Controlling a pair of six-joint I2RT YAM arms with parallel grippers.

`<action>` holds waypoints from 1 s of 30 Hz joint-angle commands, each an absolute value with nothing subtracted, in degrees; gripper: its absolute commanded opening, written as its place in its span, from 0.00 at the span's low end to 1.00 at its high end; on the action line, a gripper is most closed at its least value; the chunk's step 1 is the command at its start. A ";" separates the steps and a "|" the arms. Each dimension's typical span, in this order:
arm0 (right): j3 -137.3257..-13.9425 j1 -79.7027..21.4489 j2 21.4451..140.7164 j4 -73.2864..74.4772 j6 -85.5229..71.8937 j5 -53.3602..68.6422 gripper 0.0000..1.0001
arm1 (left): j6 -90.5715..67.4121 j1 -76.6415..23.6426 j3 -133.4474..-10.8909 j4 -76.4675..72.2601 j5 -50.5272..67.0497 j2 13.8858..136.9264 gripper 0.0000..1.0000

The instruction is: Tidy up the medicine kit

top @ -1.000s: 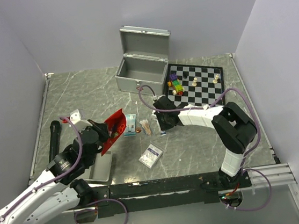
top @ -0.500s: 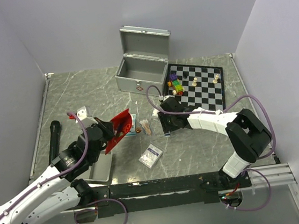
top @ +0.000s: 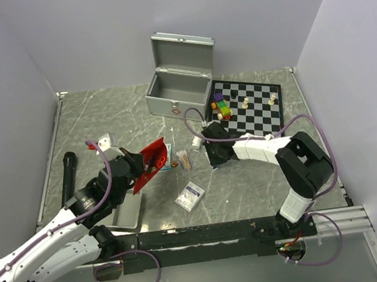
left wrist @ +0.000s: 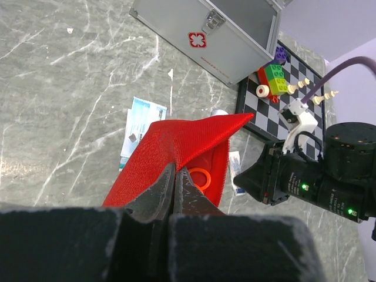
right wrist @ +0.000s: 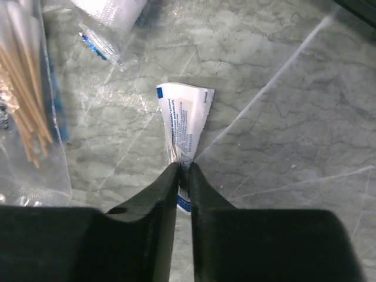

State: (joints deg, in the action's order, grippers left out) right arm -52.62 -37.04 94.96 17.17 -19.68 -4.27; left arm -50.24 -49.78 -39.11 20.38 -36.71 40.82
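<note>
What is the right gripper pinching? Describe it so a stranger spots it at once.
From the open silver medicine kit, come toward the arms to the right gripper, left of the chessboard. It pinches a small creased sachet. Unlike the clear bag of wooden sticks beside it, it is opaque white with blue print.

White-black arms [top: 50,242], purple cables [left wrist: 352,60]

Noted smooth matt metal on medicine kit [top: 174,103], coarse woven cloth on red pouch [left wrist: 176,141], creased glossy paper on sachet [right wrist: 183,114], smooth marbled stone-look on table [right wrist: 282,117].
</note>
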 commanded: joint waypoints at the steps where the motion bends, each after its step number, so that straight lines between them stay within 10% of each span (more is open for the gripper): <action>1: -50.89 -37.00 89.32 16.44 -19.87 -5.53 0.13 | -48.61 -49.57 -39.81 16.97 -34.99 41.39 0.01; 13: -48.16 -52.55 58.46 14.24 1.46 2.77 0.06 | -38.77 -48.25 -43.76 8.97 -15.41 49.39 0.01; 30: -43.50 -60.20 49.75 6.41 23.19 6.95 0.10 | -27.07 -45.44 -53.26 13.80 14.50 57.04 0.01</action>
State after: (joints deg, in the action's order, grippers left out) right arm -41.98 -58.48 50.78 11.11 16.58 9.08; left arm -29.54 -45.71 -50.24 14.37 7.70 55.90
